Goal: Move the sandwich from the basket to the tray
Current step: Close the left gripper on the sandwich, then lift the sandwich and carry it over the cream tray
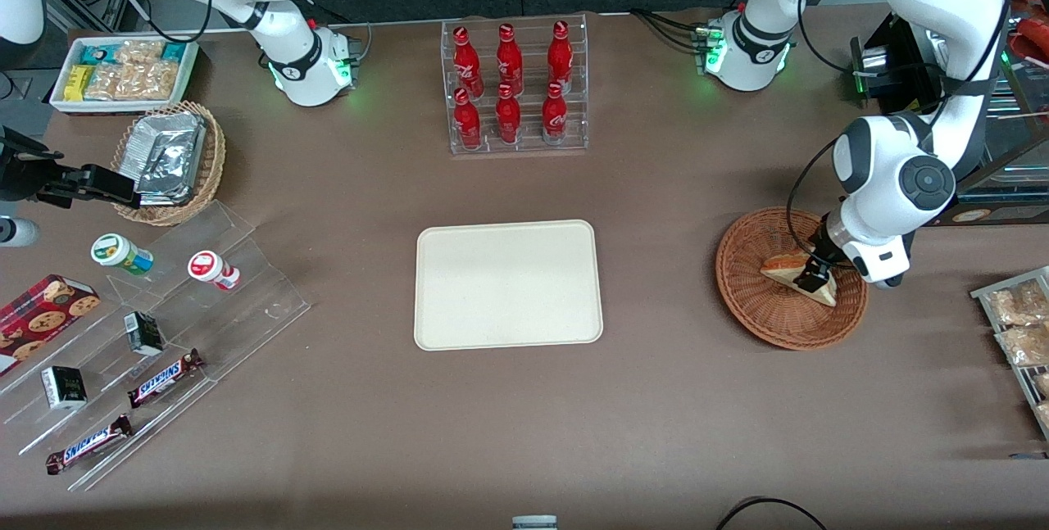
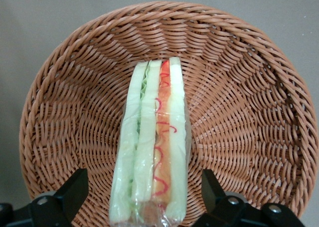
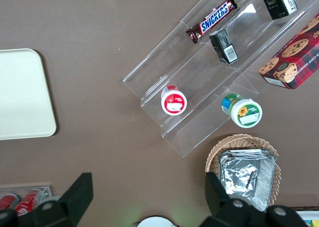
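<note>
Gripper [image 1: 813, 274] over sandwich [image 1: 799, 272], brown table [image 1: 656, 415]

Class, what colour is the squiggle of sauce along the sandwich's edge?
Red, on the sandwich, clearest in the left wrist view.

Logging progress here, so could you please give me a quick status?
Hand open, straddling sandwich in basket. Sandwich not lifted. Tray bare.

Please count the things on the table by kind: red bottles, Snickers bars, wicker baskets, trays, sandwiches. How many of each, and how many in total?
Red bottles: 6
Snickers bars: 2
Wicker baskets: 2
Tray: 1
Sandwich: 1, in the reddish-brown basket, between the open gripper fingers
Total: 12
</note>
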